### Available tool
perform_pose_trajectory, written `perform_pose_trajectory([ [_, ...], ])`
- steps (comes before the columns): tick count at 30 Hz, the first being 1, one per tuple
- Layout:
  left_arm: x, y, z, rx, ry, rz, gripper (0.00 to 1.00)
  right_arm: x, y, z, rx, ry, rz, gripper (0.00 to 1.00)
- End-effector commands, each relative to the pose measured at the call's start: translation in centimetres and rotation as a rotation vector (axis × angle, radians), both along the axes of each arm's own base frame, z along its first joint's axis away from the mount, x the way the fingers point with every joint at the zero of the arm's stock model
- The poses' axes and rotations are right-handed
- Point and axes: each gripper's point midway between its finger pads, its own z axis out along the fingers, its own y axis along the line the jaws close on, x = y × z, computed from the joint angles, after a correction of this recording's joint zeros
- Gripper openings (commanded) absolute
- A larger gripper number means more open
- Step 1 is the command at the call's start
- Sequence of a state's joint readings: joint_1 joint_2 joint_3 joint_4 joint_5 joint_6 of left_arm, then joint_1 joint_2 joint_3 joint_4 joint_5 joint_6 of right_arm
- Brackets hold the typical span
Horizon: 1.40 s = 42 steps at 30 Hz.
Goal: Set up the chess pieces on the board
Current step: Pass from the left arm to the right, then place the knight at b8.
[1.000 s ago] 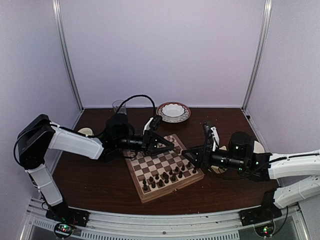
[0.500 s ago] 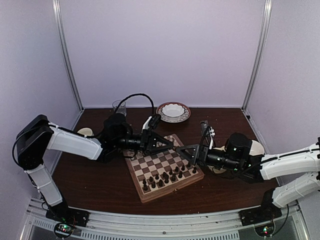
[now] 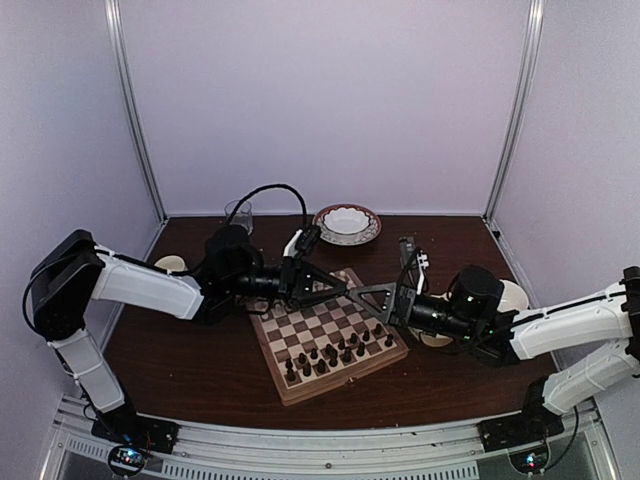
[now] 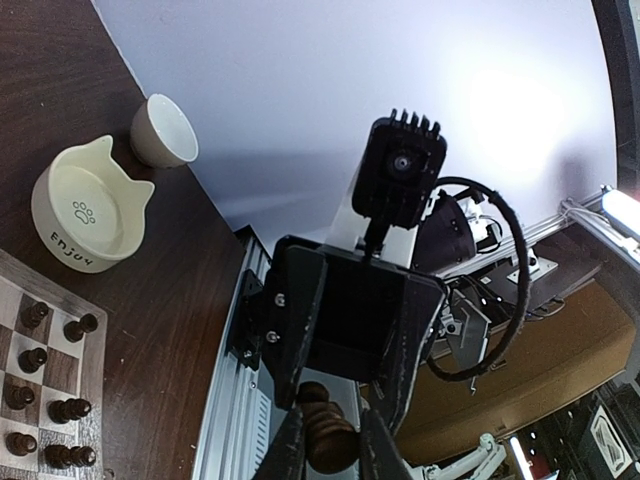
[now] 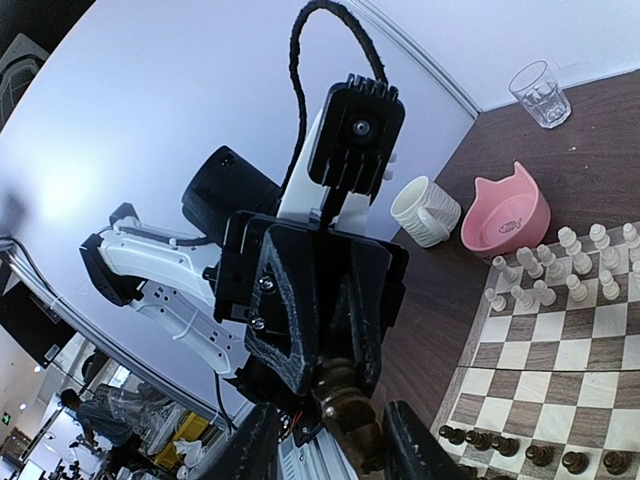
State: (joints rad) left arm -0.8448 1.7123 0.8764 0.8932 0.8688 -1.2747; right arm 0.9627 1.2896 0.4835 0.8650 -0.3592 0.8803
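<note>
Pincer tips of both arms are set nose to nose above the far part of the chessboard (image 3: 296, 392), which is laid askew at the middle of the surface (image 3: 180, 370). One dark brown chessman (image 4: 325, 432) is clamped between the nearly closed fingers of the left pincer (image 3: 340, 289) and is held clear of the board. The right pincer (image 5: 335, 445) is held partly open around the same chessman, its fingers (image 5: 252, 440) being seen on either side with a gap left to each. The other dark chessmen (image 3: 330, 355) are stood in two rows along the board's side towards the near right of the surface. Pale chessmen (image 5: 560, 265) are ranged along the opposite side. A pink cat-eared bowl (image 5: 505, 220) and a ribbed white cup (image 5: 425, 210) are seen just beyond that side.
</note>
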Motion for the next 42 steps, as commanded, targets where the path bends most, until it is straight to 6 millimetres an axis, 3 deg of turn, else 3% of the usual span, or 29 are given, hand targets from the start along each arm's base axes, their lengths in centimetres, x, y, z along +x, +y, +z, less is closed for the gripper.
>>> perform_pose_trajectory([
  [1, -0.3, 0.6, 1.7, -0.052, -0.044, -0.004, 0.04, -0.5, 0.1, 1.0, 0.050, -0.012, 0.023, 0.36],
  [7, -0.3, 0.8, 1.9, -0.057, -0.047, 0.000, 0.04, -0.5, -0.1, 0.7, 0.043, 0.001, 0.019, 0.24],
  [12, -0.2, 0.8, 1.8, -0.054, -0.051, 0.006, 0.04, -0.4, -0.1, 0.5, 0.032, 0.013, 0.009, 0.01],
  [14, -0.1, 0.9, 1.7, -0.051, -0.055, 0.014, 0.11, -0.2, -0.2, 0.7, 0.023, 0.010, -0.001, 0.00],
  [17, 0.5, 1.4, 1.6, -0.039, -0.075, 0.044, 0.32, 0.1, -0.8, -0.1, -0.064, 0.030, -0.038, 0.00],
  [20, 1.4, 2.4, 1.0, 0.002, -0.113, 0.098, 0.55, 0.3, -2.6, -0.1, -0.187, 0.027, -0.108, 0.00],
  [23, 2.0, 3.3, 0.3, 0.086, -0.184, 0.163, 0.67, 0.5, -5.1, -0.5, -0.378, 0.016, -0.182, 0.00],
  [26, 2.9, 4.5, -0.2, 0.199, -0.274, 0.246, 0.70, 0.3, -7.7, -1.2, -0.580, 0.011, -0.218, 0.00],
  [29, 3.8, 6.0, -0.7, 0.308, -0.361, 0.331, 0.71, -0.3, -8.9, -1.6, -0.724, 0.012, -0.190, 0.00],
  [36, 5.5, 9.3, -1.2, 0.454, -0.532, 0.490, 0.72, -0.6, -10.0, -3.8, -1.029, 0.088, -0.125, 0.00],
  [42, 6.8, 12.1, -1.2, 0.541, -0.623, 0.630, 0.73, 0.1, -9.0, -5.8, -1.208, 0.121, -0.055, 0.00],
])
